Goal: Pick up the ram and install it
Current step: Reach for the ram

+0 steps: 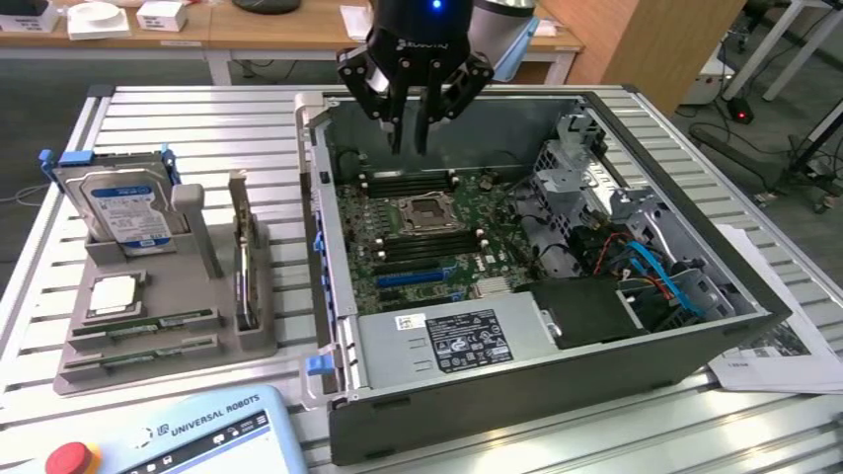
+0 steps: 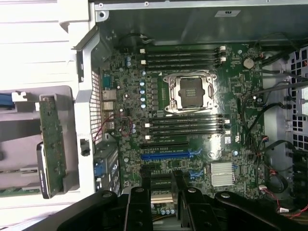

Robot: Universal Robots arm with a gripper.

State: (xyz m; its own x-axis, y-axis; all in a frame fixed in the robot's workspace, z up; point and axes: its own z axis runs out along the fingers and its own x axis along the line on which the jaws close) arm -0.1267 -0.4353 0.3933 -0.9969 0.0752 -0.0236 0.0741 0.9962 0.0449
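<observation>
You're in a robotics lab. A slatted aluminium table carries an open computer case right under the jaws. Off to their side sits a grey parts fixture, with a Universal Robots teach pendant nearby. Wooden tables with boxes stand beyond the jaws.

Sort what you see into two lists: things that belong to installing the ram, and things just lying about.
Belongs to the job:
long thin green ram stick
black robot claw, open
black memory slots on the green motherboard

Lying about:
boxy hard drive with blue-white label
square silver processor chip
pale-blue control pendant with red button
</observation>
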